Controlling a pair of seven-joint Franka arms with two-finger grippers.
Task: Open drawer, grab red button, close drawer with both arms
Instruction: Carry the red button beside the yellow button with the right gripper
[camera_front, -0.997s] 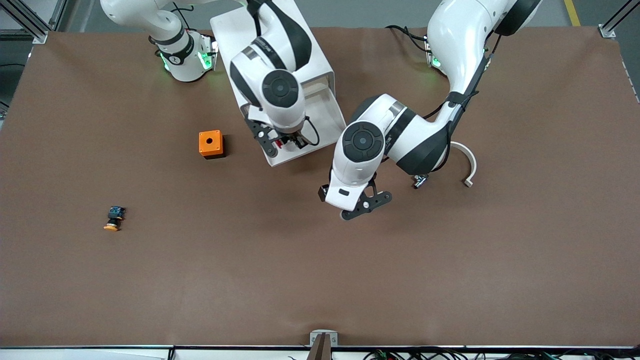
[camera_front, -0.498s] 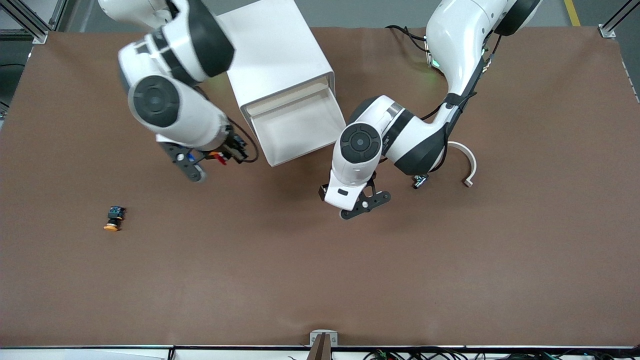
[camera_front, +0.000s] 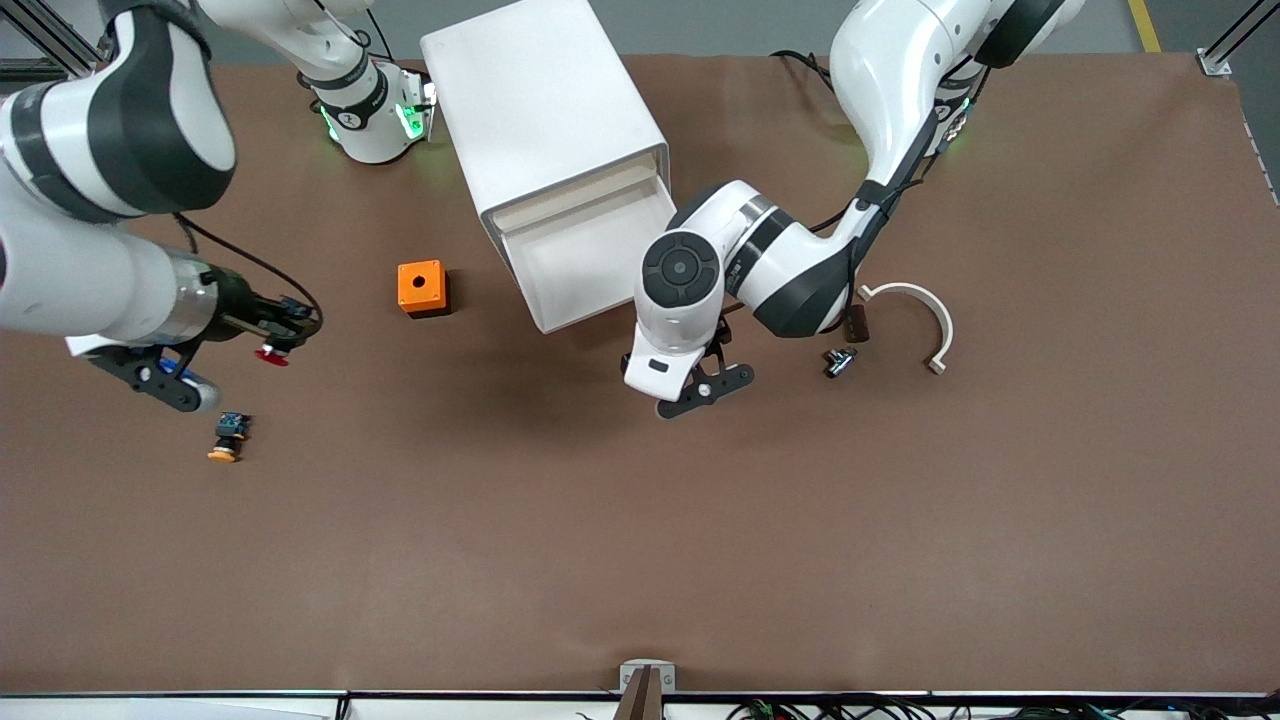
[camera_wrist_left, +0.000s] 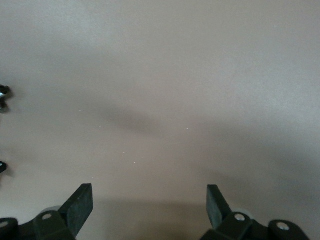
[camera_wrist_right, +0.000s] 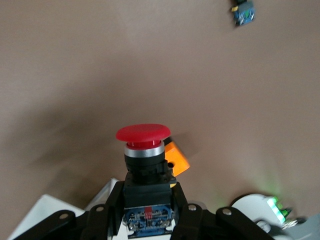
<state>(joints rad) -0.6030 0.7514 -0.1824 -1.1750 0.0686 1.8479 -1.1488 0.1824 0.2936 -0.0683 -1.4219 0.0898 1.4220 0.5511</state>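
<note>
The white cabinet (camera_front: 545, 110) stands near the robots' bases, and its drawer (camera_front: 590, 262) is pulled out and shows a bare white inside. My right gripper (camera_front: 205, 372) (camera_wrist_right: 148, 200) is shut on the button (camera_front: 270, 355) (camera_wrist_right: 142, 134), gripping its black body and blue rear block with the red cap pointing outward. It hangs over the table toward the right arm's end, well away from the drawer. My left gripper (camera_front: 700, 388) (camera_wrist_left: 149, 192) is open with nothing between its fingers, over the bare table just in front of the drawer's front panel.
An orange box (camera_front: 421, 288) (camera_wrist_right: 177, 157) sits beside the cabinet. A button with an orange-yellow cap (camera_front: 228, 437) (camera_wrist_right: 243, 12) lies just below my right gripper. A small black switch (camera_front: 838, 360) and a white curved piece (camera_front: 941, 311) lie by the left arm.
The right arm has swung from the drawer toward its own end of the table, carrying the red button. The left gripper has shifted slightly closer to the drawer front.
</note>
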